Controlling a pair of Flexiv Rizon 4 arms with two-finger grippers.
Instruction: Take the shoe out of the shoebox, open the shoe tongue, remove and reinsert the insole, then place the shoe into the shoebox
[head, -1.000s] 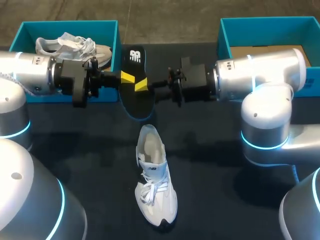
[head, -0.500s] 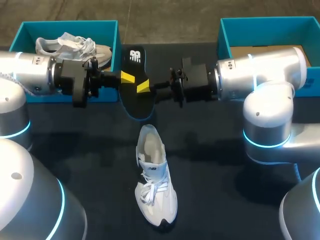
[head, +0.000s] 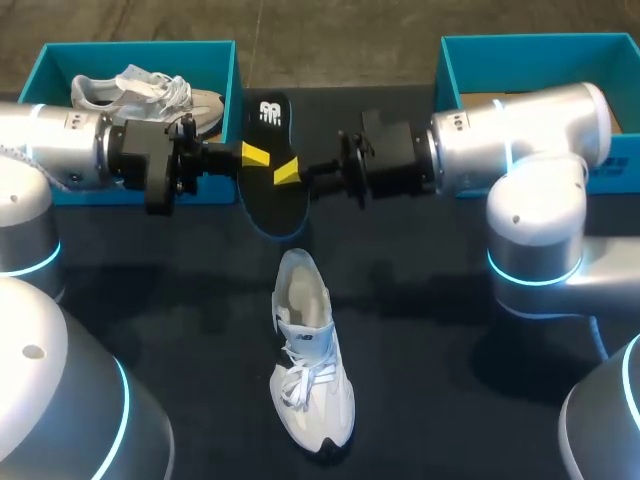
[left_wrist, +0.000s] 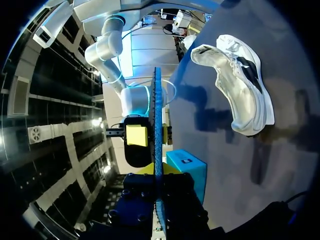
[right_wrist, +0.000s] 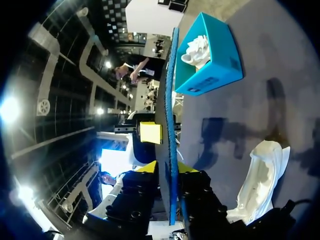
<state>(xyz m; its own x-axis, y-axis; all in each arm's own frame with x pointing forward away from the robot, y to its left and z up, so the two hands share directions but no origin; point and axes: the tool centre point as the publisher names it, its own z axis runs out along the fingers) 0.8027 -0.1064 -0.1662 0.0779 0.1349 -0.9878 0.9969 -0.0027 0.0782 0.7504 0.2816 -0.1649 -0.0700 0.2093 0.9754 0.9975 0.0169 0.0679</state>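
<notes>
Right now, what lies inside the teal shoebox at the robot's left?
A pale sneaker lies inside the left shoebox. The left arm covers its near part, so anything there is hidden.

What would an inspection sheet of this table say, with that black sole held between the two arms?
Surface: dark table, no spills seen.
Job's things: black insole held above the table; white shoe lying on the table nearer the robot; left shoebox holding a second shoe; right shoebox partly hidden by the right arm, no shoe showing.
Clutter: nothing seen.
Grippers: left gripper and right gripper each shut on the insole.
Cables: nothing seen on the table.
Surroundings: nobody reaches over the table.
</notes>
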